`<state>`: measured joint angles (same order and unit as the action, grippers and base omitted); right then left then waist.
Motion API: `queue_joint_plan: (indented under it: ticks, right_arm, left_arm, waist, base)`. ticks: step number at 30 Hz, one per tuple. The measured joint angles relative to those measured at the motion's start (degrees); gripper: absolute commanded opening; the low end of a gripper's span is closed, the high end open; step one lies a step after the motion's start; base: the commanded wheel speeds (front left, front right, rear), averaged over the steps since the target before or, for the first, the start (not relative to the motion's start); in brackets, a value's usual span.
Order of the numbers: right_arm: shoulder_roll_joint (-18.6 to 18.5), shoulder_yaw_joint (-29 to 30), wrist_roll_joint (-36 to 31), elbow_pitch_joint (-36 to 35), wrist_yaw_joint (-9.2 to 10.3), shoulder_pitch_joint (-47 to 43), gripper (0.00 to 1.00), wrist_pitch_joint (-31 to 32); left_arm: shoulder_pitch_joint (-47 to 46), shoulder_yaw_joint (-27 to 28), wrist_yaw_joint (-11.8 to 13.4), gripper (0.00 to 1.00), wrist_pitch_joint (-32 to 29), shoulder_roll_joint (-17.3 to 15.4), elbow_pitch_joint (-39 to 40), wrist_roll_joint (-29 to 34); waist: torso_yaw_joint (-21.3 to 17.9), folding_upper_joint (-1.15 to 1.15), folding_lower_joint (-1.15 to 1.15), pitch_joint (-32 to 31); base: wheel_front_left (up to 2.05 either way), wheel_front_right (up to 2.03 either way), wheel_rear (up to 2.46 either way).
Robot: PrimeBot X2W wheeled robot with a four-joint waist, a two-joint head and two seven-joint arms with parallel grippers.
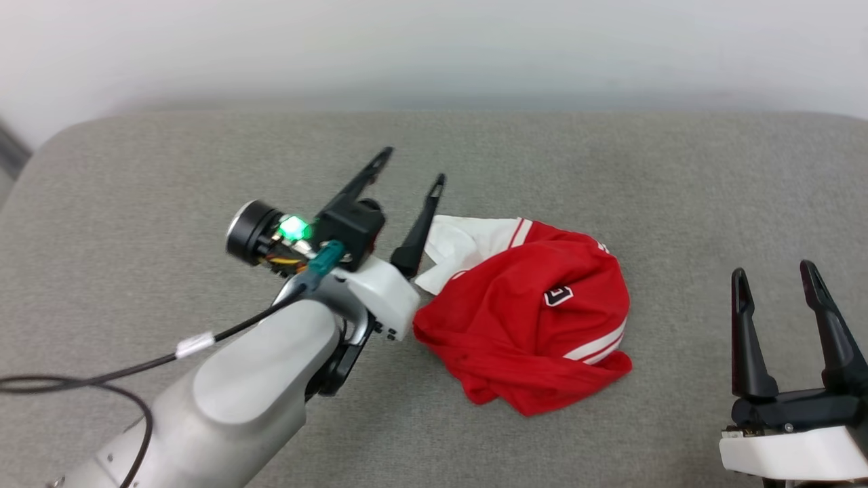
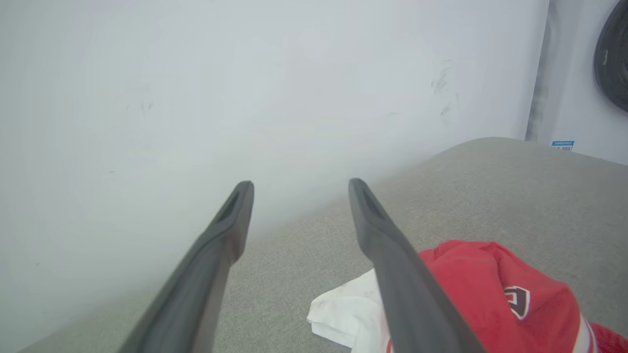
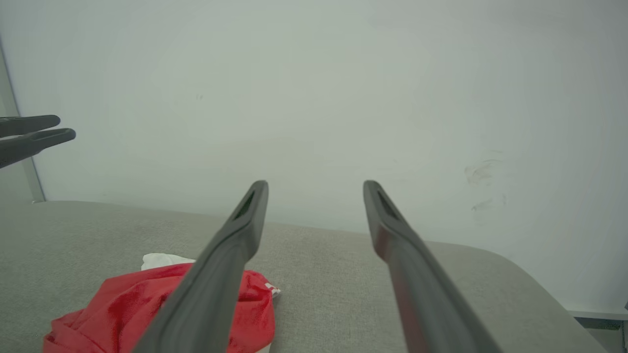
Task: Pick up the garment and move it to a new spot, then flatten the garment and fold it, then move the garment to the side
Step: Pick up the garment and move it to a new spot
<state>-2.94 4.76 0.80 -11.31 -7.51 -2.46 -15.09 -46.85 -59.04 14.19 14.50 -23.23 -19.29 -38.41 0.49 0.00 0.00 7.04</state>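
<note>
Head view: garment (image 1: 529, 312) lies crumpled mid grey surface (image 1: 610, 169), white sleeve toward the left gripper (image 1: 413, 164). Its fingers are spread, empty, held well above the table, clear of the sleeve. Right gripper (image 1: 774, 270) spread, empty, well apart at lower right.
Left wrist view: fingers apart, garment (image 2: 471, 274) lower right.
Right wrist view: fingers apart, garment (image 3: 122, 309) lower left.

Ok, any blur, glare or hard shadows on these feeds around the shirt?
Head view: soft even light, no glare, the garment sharp. Left wrist view: the left gripper looks soft up close, wall washed out. Right wrist view: flat light, the garment clear at lower left.
</note>
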Motion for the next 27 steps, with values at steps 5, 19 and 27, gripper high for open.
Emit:
queue_joint_plan:
  ticks: [5, 19, 27]
  right_arm:
    - [0.0, 0.2, 0.37, 1.05, 0.0, -1.25, 1.0, 0.0]
    - [0.01, 0.92, 3.79, 4.54, 0.0, -3.81, 1.0, 0.0]
    - [0.01, 0.81, 5.9, 6.56, 0.0, -6.2, 1.0, 0.01]
  left_arm:
    - [6.94, 9.56, 6.17, 1.0, 0.49, -1.11, 4.21, 3.27]
    - [35.66, 37.11, 6.75, 1.0, 0.57, 2.19, 14.48, 15.96]
    - [44.78, 44.24, -1.34, 1.0, 0.57, 7.57, 14.95, 22.3]
  waist:
    - [1.97, 0.0, 0.0, -1.93]
    - [2.08, 0.0, 0.0, -5.11]
    - [1.61, 0.0, 0.0, -6.88]
  base:
    - [0.0, 0.0, 0.0]
    - [0.0, 0.0, 0.0]
    - [0.0, 0.0, 0.0]
